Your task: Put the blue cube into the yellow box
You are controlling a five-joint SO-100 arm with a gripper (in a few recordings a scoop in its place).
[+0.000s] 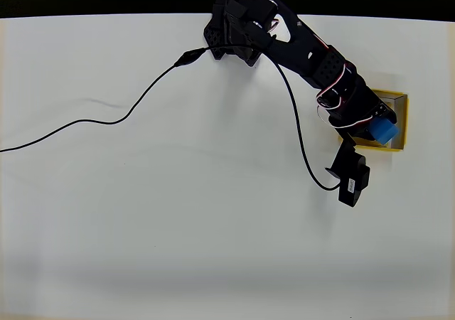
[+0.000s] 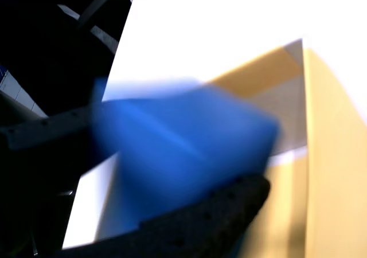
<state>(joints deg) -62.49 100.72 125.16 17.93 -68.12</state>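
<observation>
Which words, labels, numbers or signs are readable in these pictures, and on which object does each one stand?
None can be read.
Camera module, overhead view: a small pale label, too small to read.
Blue cube, yellow box, fingers, wrist view: blurred, no print seen.
Table: plain.

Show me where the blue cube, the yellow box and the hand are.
blue cube (image 1: 384, 130): overhead view, its top face.
yellow box (image 1: 404, 121): overhead view, its right wall.
hand (image 2: 172, 172): wrist view, midway between the fingertips gripping the cube.

Matte black jointed arm (image 1: 306, 50), red-white wires, trailing black cable (image 1: 106, 121)
</observation>
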